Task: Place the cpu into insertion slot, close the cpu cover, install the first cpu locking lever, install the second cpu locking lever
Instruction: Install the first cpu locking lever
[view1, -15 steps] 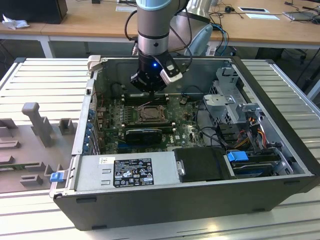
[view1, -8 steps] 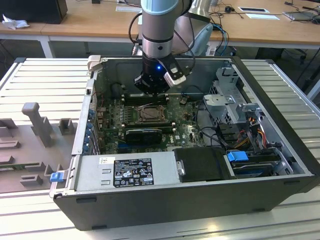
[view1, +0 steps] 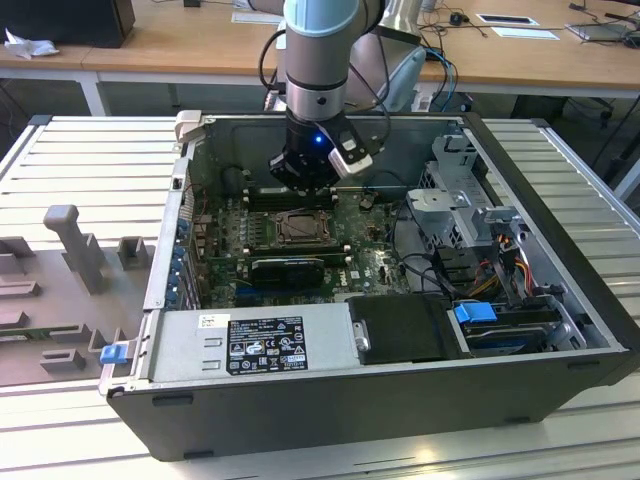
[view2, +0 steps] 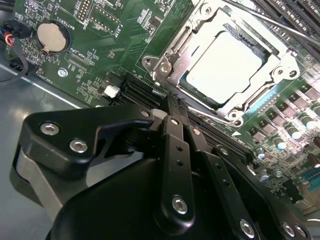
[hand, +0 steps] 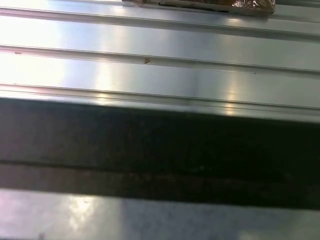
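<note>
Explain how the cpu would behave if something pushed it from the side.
The cpu probably would not slide: the cover frames its edges on all sides. Its flat metal top looks smooth, so a finger pressing there might slip. It looks thin and rigid, so it is likely stiff and light.

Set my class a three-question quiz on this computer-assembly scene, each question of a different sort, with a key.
1. True or false: the cpu lies under the closed cover.
2. The gripper holds: A) the cpu B) nothing C) a cable.
3. Fill in: the gripper hangs over the green ____.
Key: 1 true; 2 B; 3 motherboard.
</note>
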